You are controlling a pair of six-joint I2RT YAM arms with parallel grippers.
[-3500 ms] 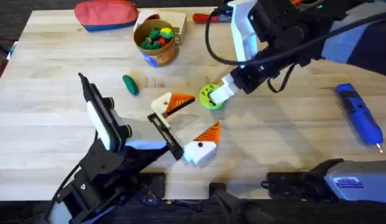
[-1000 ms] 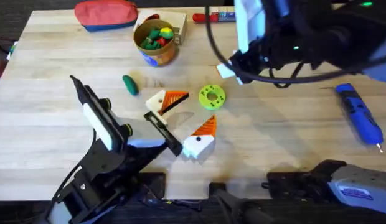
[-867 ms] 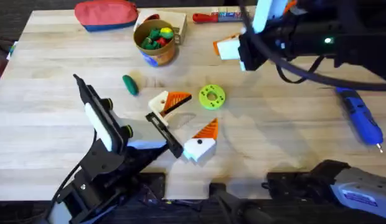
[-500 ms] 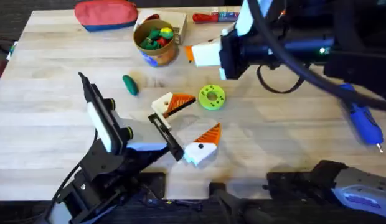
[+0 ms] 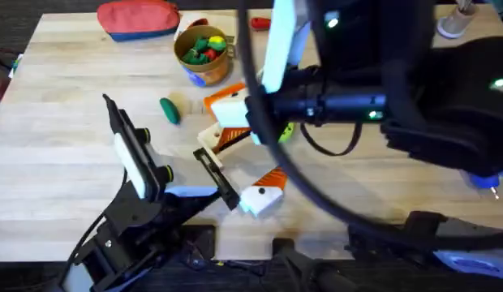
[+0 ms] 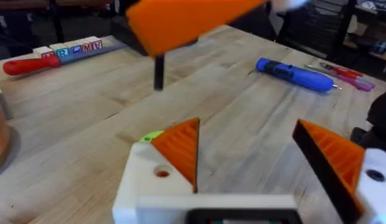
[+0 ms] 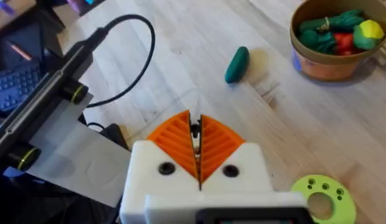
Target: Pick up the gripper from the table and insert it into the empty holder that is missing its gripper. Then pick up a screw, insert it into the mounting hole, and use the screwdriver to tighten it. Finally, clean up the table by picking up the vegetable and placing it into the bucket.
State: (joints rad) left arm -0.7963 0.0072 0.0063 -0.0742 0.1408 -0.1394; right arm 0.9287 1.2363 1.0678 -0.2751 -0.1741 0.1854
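The left gripper (image 5: pixel 204 160) rests low on the table (image 5: pixel 57 170), fingers spread wide. Farther on, the right gripper (image 7: pixel 197 147) hangs above the table, its orange pads pressed together around a small dark screw (image 7: pixel 195 130). Beyond lies the vegetable (image 5: pixel 169 110), then the bucket (image 5: pixel 202 54) of toy vegetables. The screwdriver (image 6: pixel 294 74) lies well to the right.

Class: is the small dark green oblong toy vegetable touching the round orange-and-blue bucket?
Apart. The right wrist view shows bare wood between the vegetable and the bucket; the overhead view agrees.
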